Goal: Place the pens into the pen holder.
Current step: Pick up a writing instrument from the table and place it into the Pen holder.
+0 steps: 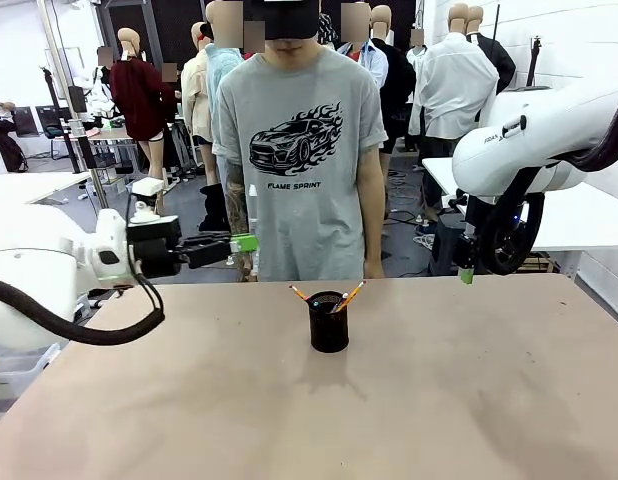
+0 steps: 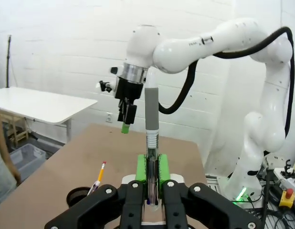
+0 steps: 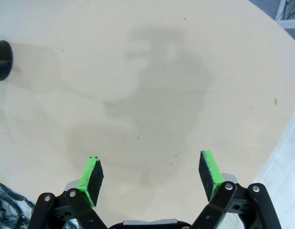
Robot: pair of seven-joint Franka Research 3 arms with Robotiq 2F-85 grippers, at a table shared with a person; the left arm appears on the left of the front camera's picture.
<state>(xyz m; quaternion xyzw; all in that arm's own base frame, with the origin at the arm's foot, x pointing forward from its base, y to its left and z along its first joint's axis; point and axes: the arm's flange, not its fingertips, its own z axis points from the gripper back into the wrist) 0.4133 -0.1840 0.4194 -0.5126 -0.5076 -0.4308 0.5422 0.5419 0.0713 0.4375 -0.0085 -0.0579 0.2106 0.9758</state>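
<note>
The pen holder (image 1: pixel 329 321) is standing mid-desk (image 1: pixel 189 400), holding two orange pencils (image 1: pixel 349 296). Farther left, the left end effector (image 1: pixel 245 242) is pinching a grey-capped pen (image 2: pixel 151 125). Far right, the right end effector (image 3: pixel 152 177) is hovering spread.

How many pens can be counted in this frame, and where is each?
3 at least. Two orange pencil-like pens stand in the pen holder; one grey-and-white pen is clamped in the left gripper. Others may sit hidden inside the holder.
</note>
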